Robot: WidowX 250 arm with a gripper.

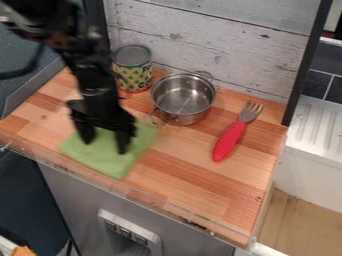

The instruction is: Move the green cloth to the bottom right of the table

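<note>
The black gripper (105,142) hangs at the left part of the wooden table, directly over the green cloth. Its two fingers stand apart, open, with green fabric visible between them. The green cloth (115,160) lies spread out flat near the table's front left edge, and the gripper hides part of its upper half. Whether the fingertips touch the fabric I cannot tell.
A metal pot (184,98) stands at the back middle, with a patterned can (132,68) to its left. On the right lies a fork with a red handle (230,140). A low clear rim (142,199) runs along the table's front edge.
</note>
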